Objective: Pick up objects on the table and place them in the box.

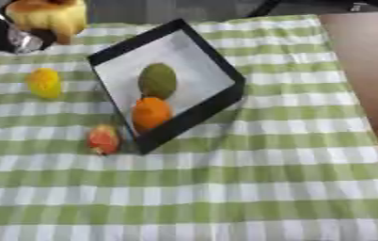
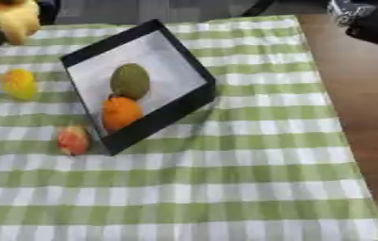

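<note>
The table was the largest thing in view, its brown top bare only along the right edge. A green-and-white checked cloth covered the rest and ran out of the pictures at the bottom and left. No brand, label or writing could be read anywhere.

The box, black-walled with a pale floor, sat turned askew on the cloth, below and to the right of the left hand. Inside it lay a green fruit and, just beside it toward the near corner, an orange.

The left hand showed at the upper left corner, dark with a silver part, and was cut off by the edge of both views. A large yellow object sat right against it, raised near the far edge of the cloth; its outline was soft, and what it was could not be made out. Whether the fingers were curled about it could not be told.

The right hand showed only as a dark and silver mass at the upper right corner in the right eye view and a small bit there in the left eye view, over the bare table; its fingers could not be made out.

A yellow fruit lay on the cloth below the left hand, left of the box. A red fruit lay further below, just beside the box's near corner.
</note>
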You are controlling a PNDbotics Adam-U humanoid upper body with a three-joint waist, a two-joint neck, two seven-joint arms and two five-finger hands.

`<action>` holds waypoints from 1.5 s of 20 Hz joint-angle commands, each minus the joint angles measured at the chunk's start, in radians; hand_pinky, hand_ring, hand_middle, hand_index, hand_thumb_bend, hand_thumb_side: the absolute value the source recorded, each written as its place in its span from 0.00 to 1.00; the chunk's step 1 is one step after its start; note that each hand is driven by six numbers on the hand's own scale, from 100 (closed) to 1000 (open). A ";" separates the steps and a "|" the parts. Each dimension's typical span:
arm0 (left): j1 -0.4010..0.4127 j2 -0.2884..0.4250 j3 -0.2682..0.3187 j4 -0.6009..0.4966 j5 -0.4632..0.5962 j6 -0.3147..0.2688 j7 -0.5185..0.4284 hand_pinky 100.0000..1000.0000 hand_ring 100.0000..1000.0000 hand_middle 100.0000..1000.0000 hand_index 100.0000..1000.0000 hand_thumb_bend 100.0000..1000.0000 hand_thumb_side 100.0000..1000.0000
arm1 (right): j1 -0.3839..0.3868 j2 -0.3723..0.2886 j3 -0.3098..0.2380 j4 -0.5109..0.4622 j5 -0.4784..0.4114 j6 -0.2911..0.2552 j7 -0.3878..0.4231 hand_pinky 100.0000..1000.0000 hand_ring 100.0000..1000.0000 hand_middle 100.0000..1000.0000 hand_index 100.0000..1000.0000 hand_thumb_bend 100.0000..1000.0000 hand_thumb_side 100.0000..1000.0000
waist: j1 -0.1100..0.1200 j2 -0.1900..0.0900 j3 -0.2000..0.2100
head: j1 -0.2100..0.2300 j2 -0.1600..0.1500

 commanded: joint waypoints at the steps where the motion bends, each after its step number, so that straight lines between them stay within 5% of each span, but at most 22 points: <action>1: -0.082 -0.078 -0.035 0.100 -0.009 -0.026 0.006 0.74 0.71 0.63 0.53 0.16 0.00 | -0.026 -0.021 -0.002 -0.017 -0.011 -0.002 0.010 0.87 0.71 0.66 0.76 0.09 0.30 | 0.008 -0.020 -0.006 | 0.003 -0.002; 7: -0.168 -0.211 -0.080 0.274 -0.048 -0.101 0.040 0.73 0.71 0.62 0.53 0.16 0.00 | -0.055 -0.006 0.009 -0.017 -0.014 -0.001 0.022 0.87 0.71 0.65 0.76 0.09 0.30 | 0.009 -0.010 -0.028 | 0.020 -0.002; 17: -0.146 -0.337 -0.112 0.461 -0.079 -0.185 0.099 0.73 0.70 0.63 0.56 0.15 0.00 | -0.093 0.025 0.023 -0.017 -0.024 0.001 0.036 0.87 0.71 0.65 0.76 0.08 0.30 | 0.005 0.007 -0.066 | 0.044 -0.002; 30: -0.100 -0.385 -0.117 0.581 -0.175 -0.264 -0.007 0.82 0.79 0.74 0.73 0.28 0.01 | -0.095 0.036 0.022 -0.017 -0.027 0.004 0.034 0.88 0.71 0.65 0.76 0.08 0.30 | 0.005 0.011 -0.074 | 0.062 -0.002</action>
